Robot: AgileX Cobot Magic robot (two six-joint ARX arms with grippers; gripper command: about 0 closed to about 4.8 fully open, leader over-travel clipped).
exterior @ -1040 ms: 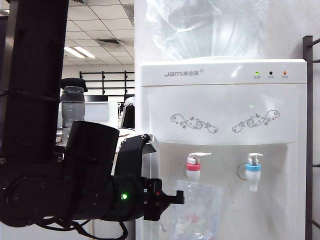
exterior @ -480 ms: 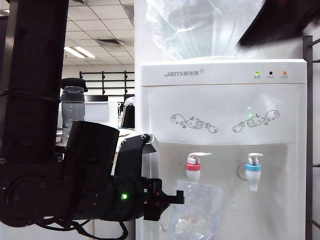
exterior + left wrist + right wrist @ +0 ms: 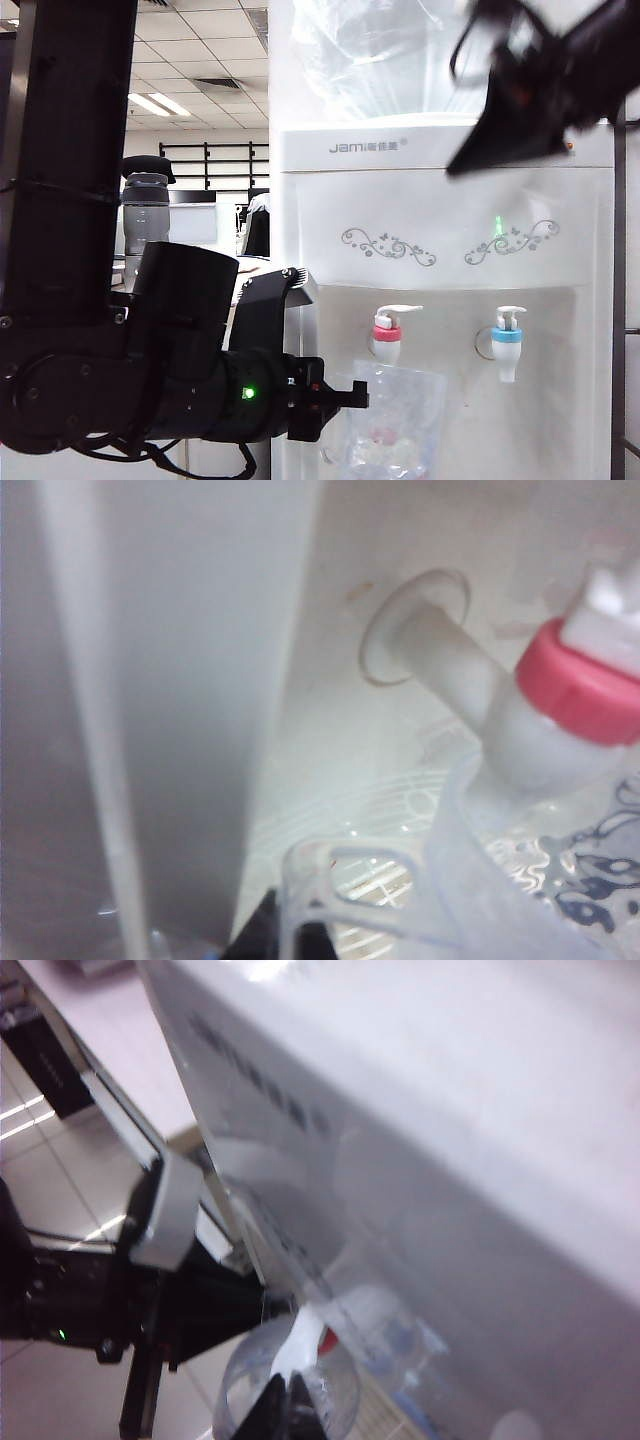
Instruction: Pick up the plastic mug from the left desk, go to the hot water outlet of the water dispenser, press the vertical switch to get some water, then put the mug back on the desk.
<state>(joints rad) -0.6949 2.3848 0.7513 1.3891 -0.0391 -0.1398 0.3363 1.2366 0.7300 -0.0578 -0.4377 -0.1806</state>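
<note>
Office bkgd, ceiling lights, grey bottle [image 3: 147, 215] on a far shelf; water dispenser [image 3: 445, 300] fills the exterior view.

You've got the plastic mug [image 3: 395, 420] parked under the hot water outlet [image 3: 386, 338]; left wrist view confirms the red collar sits right over the mug rim. Left gripper [image 3: 335, 397] is clamped on the mug's handle, fingers together on it, arm steady vs a sec ago.

What changed: right gripper [image 3: 470, 160] wasn't in the exterior view a second ago; half a sec back only a dark blur at the top corner; now it's swung down in front of the dispenser's upper panel, near the indicator lights. Its fingers have gone from wide to pinched together, empty (right wrist view looks down over the mug and tap).

Meaning for you: closed tip reads as a poker for the vertical switch [image 3: 397, 311]. It's well above the lever and off to the side. No press yet, so probably no fresh water.
</note>
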